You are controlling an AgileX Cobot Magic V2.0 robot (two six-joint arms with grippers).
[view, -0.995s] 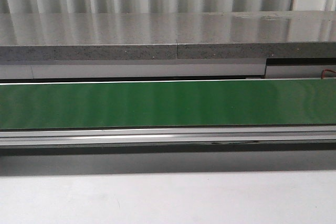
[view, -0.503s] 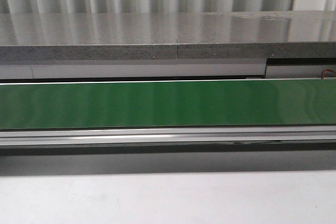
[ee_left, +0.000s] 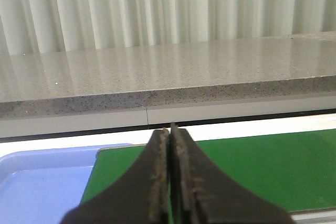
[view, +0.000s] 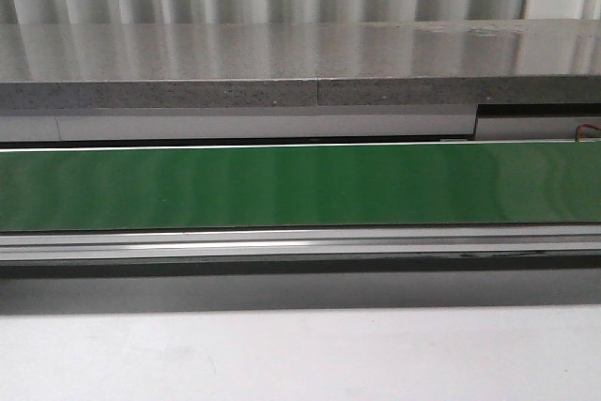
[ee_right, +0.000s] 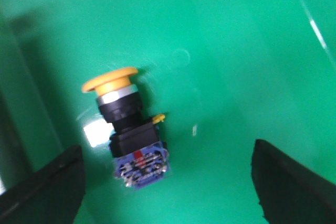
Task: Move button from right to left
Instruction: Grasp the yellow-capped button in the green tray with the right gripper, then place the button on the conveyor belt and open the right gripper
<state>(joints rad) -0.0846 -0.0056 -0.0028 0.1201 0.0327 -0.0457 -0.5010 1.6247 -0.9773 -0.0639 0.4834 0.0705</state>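
Note:
The button (ee_right: pixel 128 129) lies on its side on a glossy green surface (ee_right: pixel 226 51) in the right wrist view: yellow cap, black collar, blue rear body with a red mark. My right gripper (ee_right: pixel 165 182) is open above it, its dark fingers (ee_right: pixel 47 187) wide apart, the button between them and nearer one finger. My left gripper (ee_left: pixel 169 135) is shut and empty, its fingers pressed together over the end of the green belt (ee_left: pixel 262 166). Neither gripper nor the button shows in the front view.
A blue tray (ee_left: pixel 42 182) sits beside the belt's end in the left wrist view. The front view shows the long green belt (view: pixel 300 185) with a metal rail (view: pixel 300 243) in front, a grey stone ledge (view: pixel 300 68) behind, and white table (view: pixel 300 354) in front.

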